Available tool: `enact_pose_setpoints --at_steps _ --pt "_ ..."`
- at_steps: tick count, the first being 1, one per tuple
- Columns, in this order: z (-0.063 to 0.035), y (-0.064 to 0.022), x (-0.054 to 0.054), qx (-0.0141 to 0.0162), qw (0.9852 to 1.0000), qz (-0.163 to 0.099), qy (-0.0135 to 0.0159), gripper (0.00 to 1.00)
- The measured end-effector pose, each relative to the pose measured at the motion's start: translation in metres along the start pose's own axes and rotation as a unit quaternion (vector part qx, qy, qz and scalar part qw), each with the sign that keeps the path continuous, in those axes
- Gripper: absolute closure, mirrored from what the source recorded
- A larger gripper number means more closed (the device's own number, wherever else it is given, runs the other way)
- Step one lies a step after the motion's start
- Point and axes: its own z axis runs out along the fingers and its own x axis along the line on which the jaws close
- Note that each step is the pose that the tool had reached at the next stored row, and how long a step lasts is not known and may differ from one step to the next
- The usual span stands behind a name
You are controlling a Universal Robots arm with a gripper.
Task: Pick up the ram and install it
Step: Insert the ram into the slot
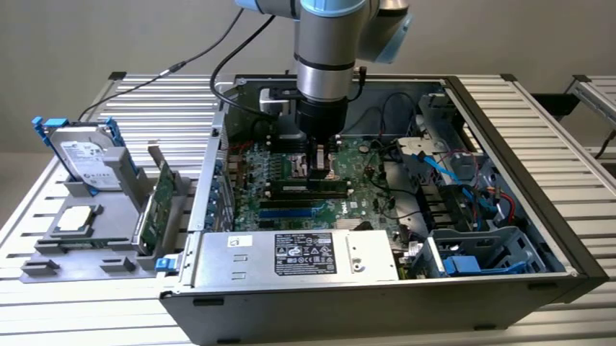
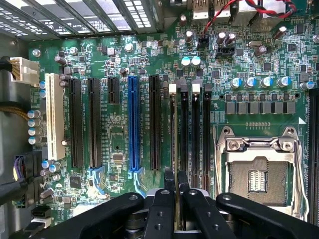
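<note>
The ram [image 2: 174, 139] is seen edge-on in the wrist view as a thin greenish-gold strip, so its chips are hidden. It runs along the one of four black memory slots [image 2: 196, 134] farthest from the CPU socket [image 2: 256, 174]. It seems to be down in that slot, though how deep it sits cannot be told. The hand [image 2: 176, 180] is clenched on it, with black fingers [image 2: 162, 209] pressed to either side.

In the exterior view the hand [image 1: 318, 164] reaches down into the open computer case [image 1: 337, 317] onto the green motherboard [image 1: 279, 205]. The power supply [image 1: 298, 256] bears a label whose print is too small to read. On the slatted counter [image 1: 144, 94], at the exterior view's left, a grey holder [image 1: 97, 249] carries a hard drive [image 1: 85, 155] and a broader green card [image 1: 157, 209].
</note>
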Motion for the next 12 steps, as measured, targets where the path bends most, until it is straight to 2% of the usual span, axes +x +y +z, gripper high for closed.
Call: enact_pose_setpoints --at_steps 6,12 --pt "-0.0001 0.0 -0.0008 0.0003 1.0 -0.001 0.0057 0.87" --pt "-0.0001 0.0001 -0.0024 0.0003 1.0 -0.001 0.007 0.87"
